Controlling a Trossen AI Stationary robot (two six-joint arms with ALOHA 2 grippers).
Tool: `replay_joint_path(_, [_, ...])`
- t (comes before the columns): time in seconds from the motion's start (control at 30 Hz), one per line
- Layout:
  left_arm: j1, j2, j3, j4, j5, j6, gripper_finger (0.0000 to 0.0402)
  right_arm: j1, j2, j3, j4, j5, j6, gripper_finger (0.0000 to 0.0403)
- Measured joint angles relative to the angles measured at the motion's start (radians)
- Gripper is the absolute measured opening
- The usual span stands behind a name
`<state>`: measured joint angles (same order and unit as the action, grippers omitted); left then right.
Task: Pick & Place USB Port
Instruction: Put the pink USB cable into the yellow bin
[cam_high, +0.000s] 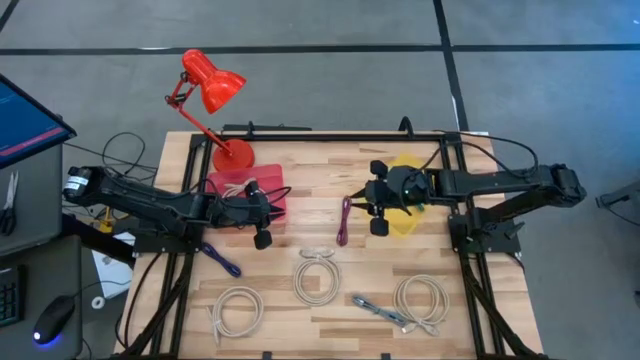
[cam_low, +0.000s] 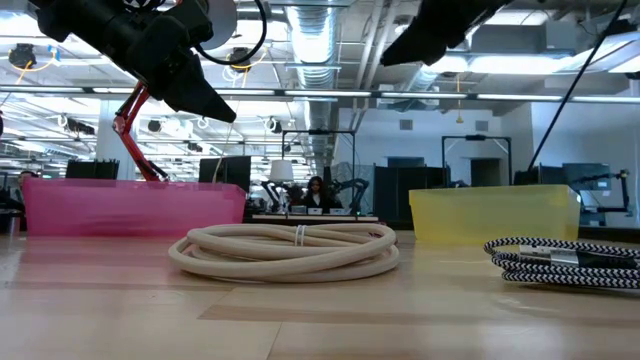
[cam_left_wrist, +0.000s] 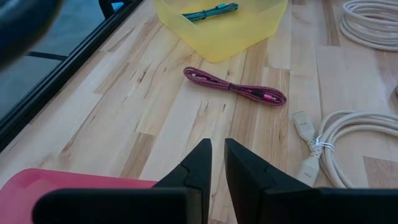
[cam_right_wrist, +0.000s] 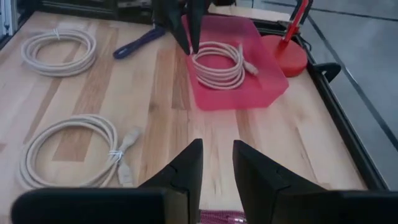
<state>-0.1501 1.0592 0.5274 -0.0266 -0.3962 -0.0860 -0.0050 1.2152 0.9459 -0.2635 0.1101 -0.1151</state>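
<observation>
The wooden counter (cam_high: 330, 310) carries a pink bin (cam_high: 275, 180) holding one coiled cream cable (cam_right_wrist: 217, 65). The left claw (cam_left_wrist: 216, 163) hovers beside it, nearly clenched and empty. The right claw (cam_right_wrist: 216, 163), slightly parted and empty, hangs above a magenta cable (cam_high: 344, 220).

floor: grey concrete (cam_high: 330, 25) with dark seams | bench: light wood planks (cam_high: 300, 315) | lamp: red desk lamp (cam_high: 212, 85) at far edge | left side: mouse (cam_high: 52, 318), monitor corner (cam_high: 25, 120) | ceiling: exposed ducts (cam_low: 320, 20), strip lights | far back: seated person (cam_low: 317, 192)
</observation>
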Motion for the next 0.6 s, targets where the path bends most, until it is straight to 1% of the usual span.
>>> replay_joint_path(0.07, [0.000,0.000,0.000,0.000,0.000,0.000,0.0043,-0.008,0.000,0.000,0.026,0.003,0.012,0.0079])
replay_joint_path(0.17, [0.000,0.000,0.000,0.000,0.000,0.000,0.0043,-0.011,0.000,0.000,0.033,0.000,0.081,0.0079])
replay_joint_path(0.23, [0.000,0.000,0.000,0.000,0.000,0.000,0.0043,-0.013,0.000,0.000,0.033,-0.005,0.073,0.0079])
replay_joint_path(0.33, [0.000,0.000,0.000,0.000,0.000,0.000,0.0043,-0.023,0.002,0.000,0.031,-0.008,0.003,0.0079])
replay_joint_path(0.43, [0.000,0.000,0.000,0.000,0.000,0.000,0.0043,-0.025,0.039,0.001,0.034,-0.004,-0.091,0.0079])
replay_joint_path(0.53, [0.000,0.000,0.000,0.000,0.000,0.003,0.0043,-0.027,0.098,0.014,0.035,0.004,-0.164,0.0079])
replay_joint_path(0.6, [0.000,0.000,0.000,0.000,0.000,0.003,0.0043,-0.029,0.145,0.030,0.027,0.035,-0.215,0.0079])
